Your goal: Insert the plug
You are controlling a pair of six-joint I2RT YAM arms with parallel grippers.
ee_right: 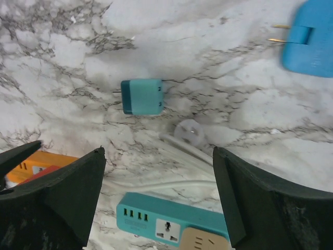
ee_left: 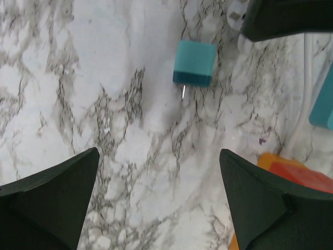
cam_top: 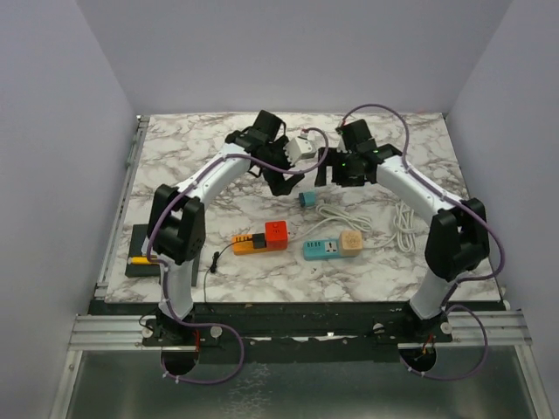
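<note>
Top external view: both arms reach forward, elbows raised, wrists angled inward and down; left gripper point(ee_left: 158, 151) and right gripper point(ee_right: 158, 149) spread wide, holding nothing; teal plug point(cam_top: 307, 199) lies on the table point(cam_top: 231, 232) between them, apart from the power strip point(cam_top: 332, 249).

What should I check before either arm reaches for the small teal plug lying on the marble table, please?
1. The left hand is open and empty: ok.
2. The right hand is open and empty: ok.
3. The small teal cube-shaped plug lies free on the white marble table, with nothing touching it: ok.
4. The plug's pins point down, ready for insertion: not ok; it lies on its side.
5. The teal power strip shows a free socket beside the beige plug: ok.
</note>
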